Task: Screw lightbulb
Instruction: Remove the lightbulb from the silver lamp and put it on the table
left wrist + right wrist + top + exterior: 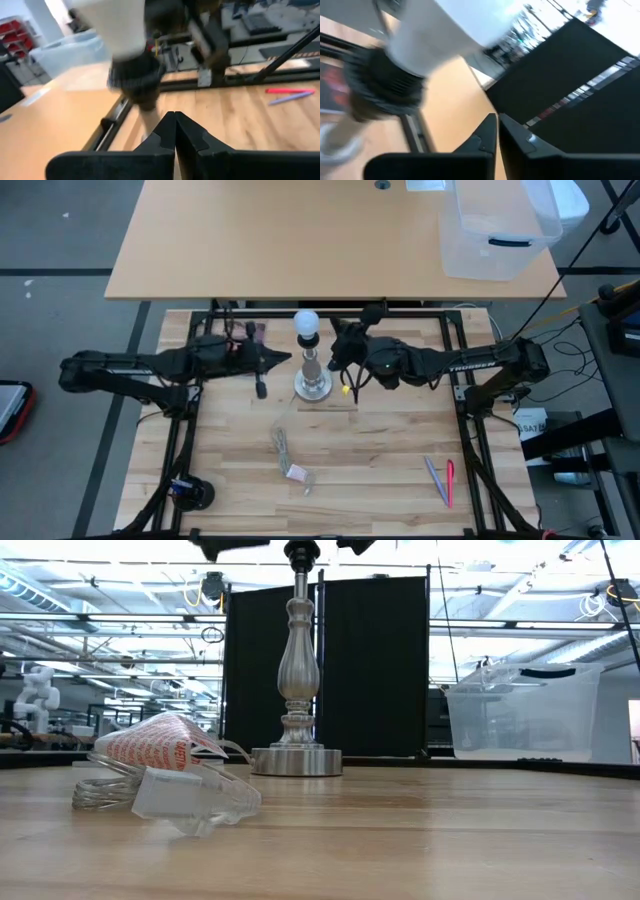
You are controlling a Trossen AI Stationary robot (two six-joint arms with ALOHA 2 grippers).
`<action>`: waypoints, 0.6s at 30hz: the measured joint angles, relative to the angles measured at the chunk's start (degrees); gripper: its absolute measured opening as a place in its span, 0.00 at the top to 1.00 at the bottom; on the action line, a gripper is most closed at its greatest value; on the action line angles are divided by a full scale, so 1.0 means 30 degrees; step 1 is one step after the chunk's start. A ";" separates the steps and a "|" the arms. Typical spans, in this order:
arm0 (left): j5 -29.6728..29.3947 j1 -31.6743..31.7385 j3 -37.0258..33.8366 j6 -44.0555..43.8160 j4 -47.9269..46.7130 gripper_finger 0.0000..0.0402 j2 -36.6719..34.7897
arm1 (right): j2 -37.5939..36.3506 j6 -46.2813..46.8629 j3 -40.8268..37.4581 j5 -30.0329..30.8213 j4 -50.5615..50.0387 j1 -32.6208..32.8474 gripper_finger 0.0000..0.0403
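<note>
**A:** High view first: where is the lightbulb?

**B:** It sits on top of my lamp stand, seated in the black socket. From above, the white globe shows toward the far edge of the table from the round silver base, which is the look of an upright post seen from overhead.

**A:** So its long axis?

**B:** It runs in line with the post, globe up, screw end down into the socket. My low view shows the post standing straight on its base; the bulb itself is cut off above that picture's edge.

**A:** And your grippers?

**B:** My left gripper hangs just beside the socket on one side, my right gripper just beside it on the other. Neither holds the bulb. In each wrist view my two fingers are pressed together with nothing between them, the same on the right, with the blurred bulb and socket close ahead.

**A:** Anything else on the table?

**B:** A bagged cord lies near the middle, pens lie toward the right, and a clear bin stands on the far table.
</note>
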 joint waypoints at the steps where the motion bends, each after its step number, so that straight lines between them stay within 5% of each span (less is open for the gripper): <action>1: -0.0162 0.0168 -0.0431 0.0003 0.0318 1.00 0.0034 | 0.0000 -0.0262 0.0000 0.0610 0.0170 0.0007 0.94; 10: -0.0899 0.2385 -0.4235 -0.0812 0.6511 0.99 0.1518 | -0.0036 -0.1106 0.0000 0.1813 0.1464 0.0057 0.62; 18: 0.3054 0.3955 -0.4562 -0.1311 0.7859 0.83 0.1865 | -0.0880 -0.1752 -0.0007 0.1875 0.2388 0.1005 0.38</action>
